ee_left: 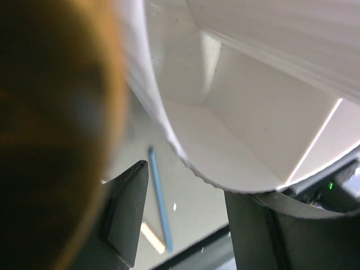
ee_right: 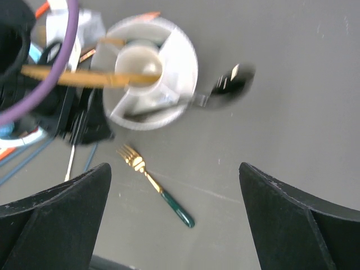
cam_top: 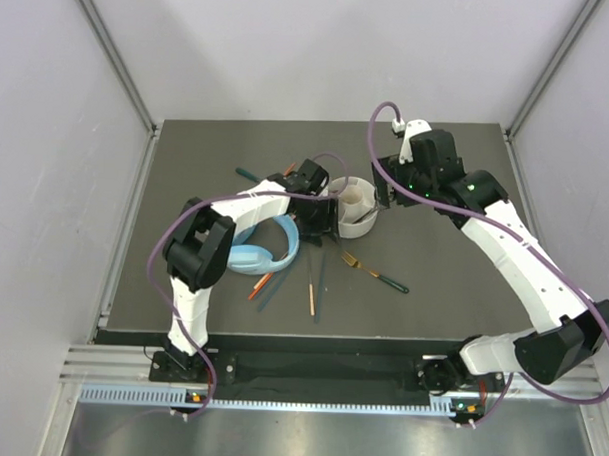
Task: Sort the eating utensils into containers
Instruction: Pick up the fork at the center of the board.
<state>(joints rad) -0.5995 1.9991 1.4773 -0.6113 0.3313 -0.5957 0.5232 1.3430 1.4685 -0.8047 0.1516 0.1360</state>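
Observation:
The round white divided holder [cam_top: 357,206] stands mid-table. In the right wrist view the holder [ee_right: 180,50] has a gold utensil [ee_right: 84,76] lying across it toward the left arm, and a blurred black and silver spoon [ee_right: 228,84] sticking out over its right side. My left gripper [cam_top: 320,217] is at the holder's left wall, and in its own view it [ee_left: 185,185] is open, with the holder's rim [ee_left: 169,129] just beyond the fingertips. My right gripper [cam_top: 384,191] hovers over the holder's right side. In its own view it [ee_right: 174,169] is wide open and empty above a gold fork with a teal handle [ee_right: 154,185].
Light blue headphones [cam_top: 269,249] lie left of the holder under the left arm. Orange chopsticks [cam_top: 259,284] and teal ones [cam_top: 319,279] lie in front of them. The fork [cam_top: 375,274] lies front right of the holder. A utensil with a handle like the fork's lies at the back, and a teal chopstick shows between the left fingers.

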